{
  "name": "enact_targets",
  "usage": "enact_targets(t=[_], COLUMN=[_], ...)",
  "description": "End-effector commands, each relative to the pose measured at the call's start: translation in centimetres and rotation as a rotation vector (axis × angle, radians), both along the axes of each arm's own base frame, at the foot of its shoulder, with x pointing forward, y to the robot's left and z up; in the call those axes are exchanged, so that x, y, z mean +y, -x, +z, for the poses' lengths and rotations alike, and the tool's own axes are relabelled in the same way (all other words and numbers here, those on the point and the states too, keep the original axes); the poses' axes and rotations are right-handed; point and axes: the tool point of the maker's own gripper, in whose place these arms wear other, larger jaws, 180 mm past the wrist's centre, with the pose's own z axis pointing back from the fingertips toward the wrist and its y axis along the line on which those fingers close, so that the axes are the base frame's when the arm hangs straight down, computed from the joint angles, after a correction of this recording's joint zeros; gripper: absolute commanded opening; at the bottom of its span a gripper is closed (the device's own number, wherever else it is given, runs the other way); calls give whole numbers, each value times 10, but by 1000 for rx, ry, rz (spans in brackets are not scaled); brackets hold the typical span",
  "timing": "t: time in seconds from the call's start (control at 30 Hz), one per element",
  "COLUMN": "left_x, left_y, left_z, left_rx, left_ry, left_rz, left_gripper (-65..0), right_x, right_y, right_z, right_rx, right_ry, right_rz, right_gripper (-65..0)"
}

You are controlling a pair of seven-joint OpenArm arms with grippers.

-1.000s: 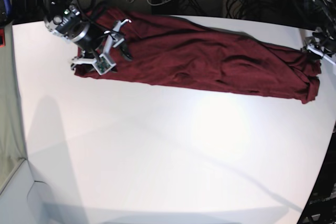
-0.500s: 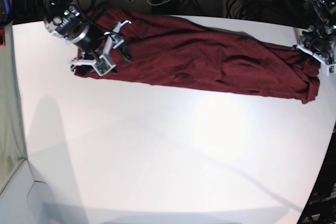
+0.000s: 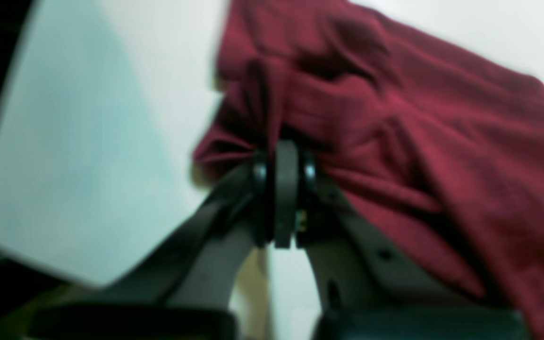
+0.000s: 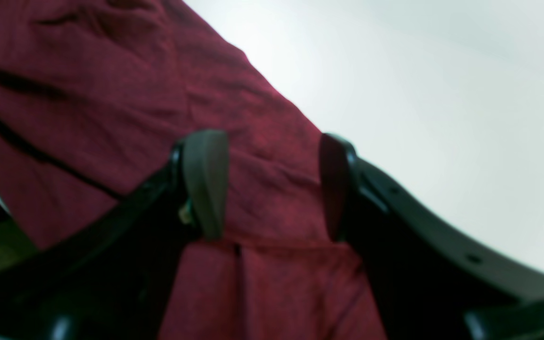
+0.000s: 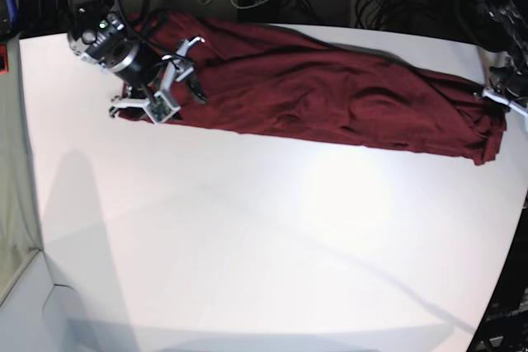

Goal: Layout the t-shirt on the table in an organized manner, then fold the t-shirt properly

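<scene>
Silver-and-black arm (image 5: pixel 107 39), dark grey curved jaws, small screw holes

T-shirt (image 5: pixel 330 100): plain dark maroon, no print. Surface (image 5: pixel 247 245): plain white. Hands: black fingers (image 4: pixel 206 179), silver-grey bodies.

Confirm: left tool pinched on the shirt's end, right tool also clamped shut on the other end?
Not quite. The left tool is pinched on the shirt, but the right tool stands open over the cloth, gripping nothing, as the right wrist view shows.

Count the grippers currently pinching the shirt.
1: the left gripper is shut on the t-shirt at one end. The right gripper stands open over the other end.
</scene>
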Motion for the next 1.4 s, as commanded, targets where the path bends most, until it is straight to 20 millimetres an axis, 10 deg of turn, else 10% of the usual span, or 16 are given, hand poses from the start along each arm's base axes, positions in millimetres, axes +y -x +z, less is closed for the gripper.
enact_targets(t=[0.0, 0.7, 1.1, 1.37], left_x=[12, 18, 18, 20], left_y=[-13, -34, -29, -29], left_z=[19, 14, 10, 11], left_rx=[-60, -76, -62, -68], left_ry=[-31, 23, 24, 22], left_rz=[11, 40, 37, 44], left_gripper=[-646, -644, -644, -407], right_x=[1, 31, 49, 35], right_y=[-6, -2, 16, 20], right_z=[11, 13, -50, -62], right_rx=[-40, -30, 161, 168], right_ry=[-21, -96, -144, -129], right_rz=[2, 20, 6, 6], right_gripper=[-334, -348, -646, -650])
